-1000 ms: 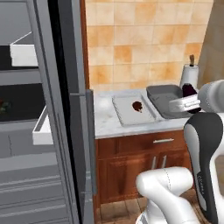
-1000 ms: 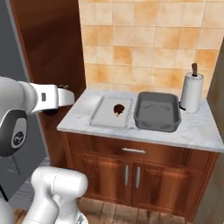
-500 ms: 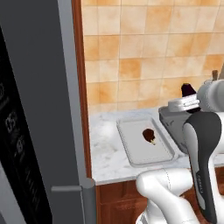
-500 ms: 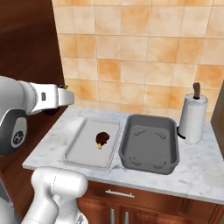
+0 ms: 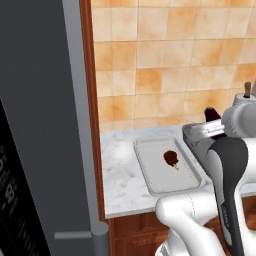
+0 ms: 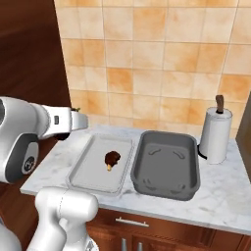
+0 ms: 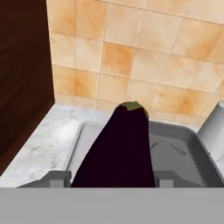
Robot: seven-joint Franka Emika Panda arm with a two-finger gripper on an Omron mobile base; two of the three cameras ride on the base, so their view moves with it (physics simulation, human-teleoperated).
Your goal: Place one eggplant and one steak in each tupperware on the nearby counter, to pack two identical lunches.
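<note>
**Eggplant arrives at the counter as the base closes in**

Hand view shows the gripper clenched on a purple-black eggplant, its green cap pointing toward the tiled wall and its body standing between the two dark finger tips. Over the last second both base cameras have drawn much nearer to the counter; that is the base driving up, not the trays shifting. The fridge door that took up much of the left base view a second ago still does.

On the marbled slab the pale tupperware lies toward the counter's left end with one steak already in it, near its middle. The dark tupperware sits just beside it, on the side of the paper towel roll, and looks empty. In the left base view the eggplant hangs above the counter's back edge.

By the look of it, the carry is nearly done: the pale tray needs only this eggplant to make one full lunch, while the dark tray awaits both items.
</note>
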